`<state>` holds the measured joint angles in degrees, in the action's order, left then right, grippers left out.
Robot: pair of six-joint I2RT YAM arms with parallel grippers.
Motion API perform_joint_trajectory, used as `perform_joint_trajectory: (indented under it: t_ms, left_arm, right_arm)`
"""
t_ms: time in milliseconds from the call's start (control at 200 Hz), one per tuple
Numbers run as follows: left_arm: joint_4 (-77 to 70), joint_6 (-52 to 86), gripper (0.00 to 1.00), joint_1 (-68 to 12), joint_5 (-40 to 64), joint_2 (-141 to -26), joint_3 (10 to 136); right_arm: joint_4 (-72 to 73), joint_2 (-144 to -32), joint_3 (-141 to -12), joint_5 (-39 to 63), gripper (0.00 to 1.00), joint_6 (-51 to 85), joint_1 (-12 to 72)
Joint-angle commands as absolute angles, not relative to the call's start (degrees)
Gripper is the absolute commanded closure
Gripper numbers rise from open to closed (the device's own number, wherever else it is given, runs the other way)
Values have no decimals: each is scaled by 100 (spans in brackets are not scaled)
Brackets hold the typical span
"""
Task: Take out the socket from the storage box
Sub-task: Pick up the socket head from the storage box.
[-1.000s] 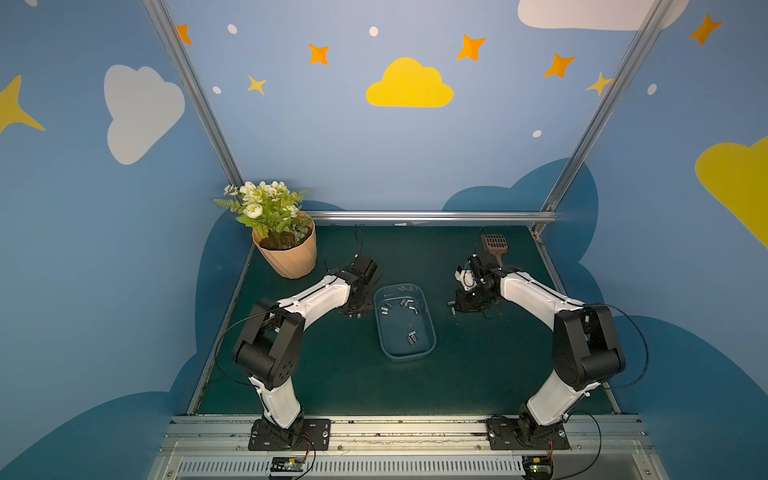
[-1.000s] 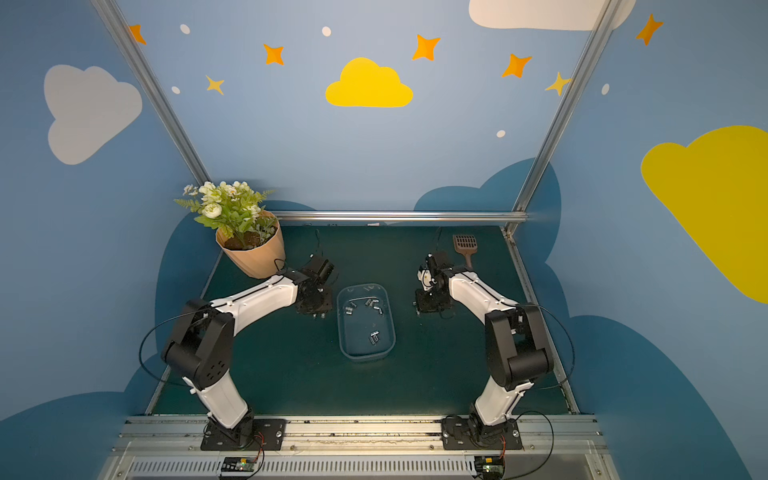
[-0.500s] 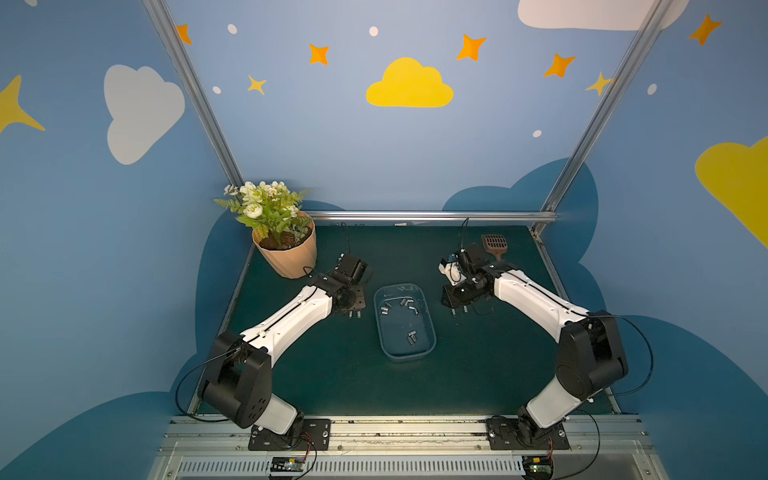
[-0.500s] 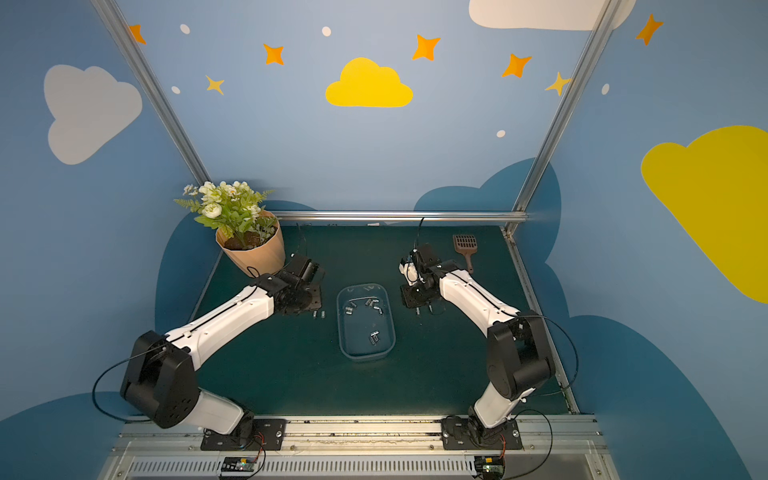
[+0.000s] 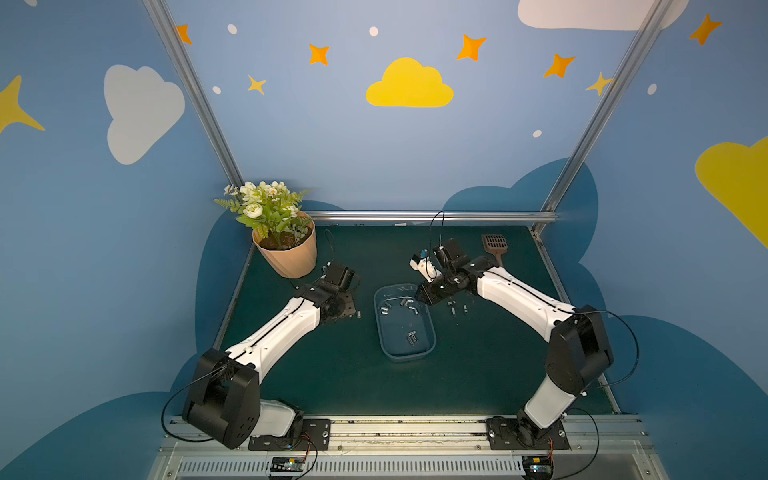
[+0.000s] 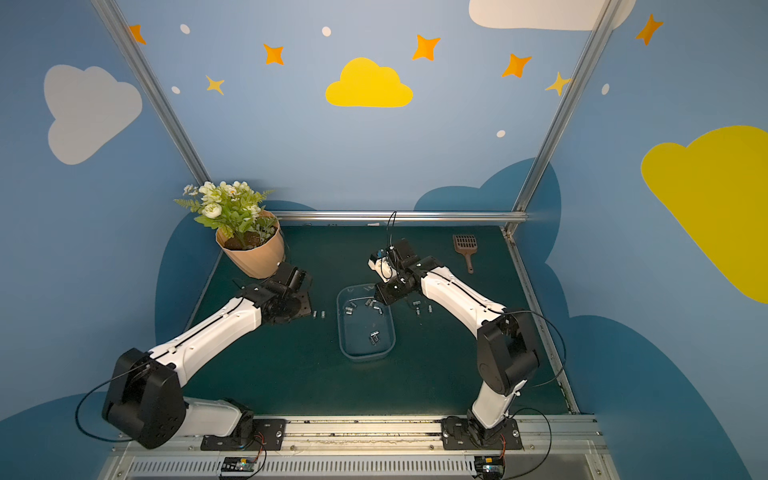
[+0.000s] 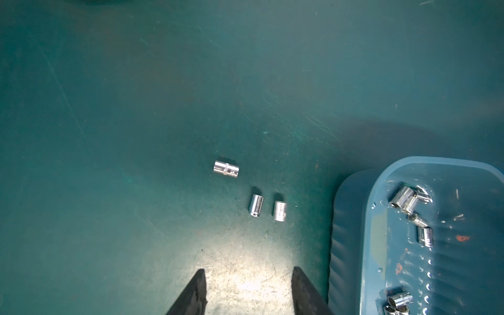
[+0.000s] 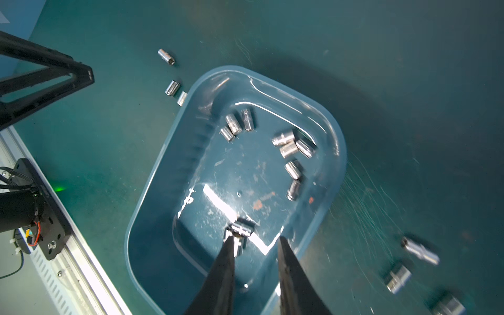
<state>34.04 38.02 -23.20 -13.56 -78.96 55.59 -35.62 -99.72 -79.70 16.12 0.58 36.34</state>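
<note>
In both top views we look down from high in front; wrist cameras sit close above the mat (image 5: 332, 374) — sharing the box (image 7: 346, 231).

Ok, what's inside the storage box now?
Only loose sockets: about eleven on the storage box floor, three of them by the fingers of the right gripper. The fingers hide the floor beneath them.

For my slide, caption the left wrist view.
Open left pincer faces three sockets lying on the green mat beside the storage box.
</note>
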Motion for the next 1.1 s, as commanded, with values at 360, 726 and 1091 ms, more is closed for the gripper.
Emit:
perform_joint_trajectory:
  t_ms: [360,726,1091]
  left_arm:
    - [3023,3960,45,-2178,-1239,-7437,5070]
    - [2965,3964,44,-2162,-1160,-7393,4977]
    - [2919,3960,43,-2141,-1098,-7395,4942]
  right_arm:
    - [-3168,-10981,-8514,1449,74,140,4285]
    - [-3214,-11873,-9127,1089,75,215,4577]
    - [-3485,-12527,-9722,811,75,450,4639]
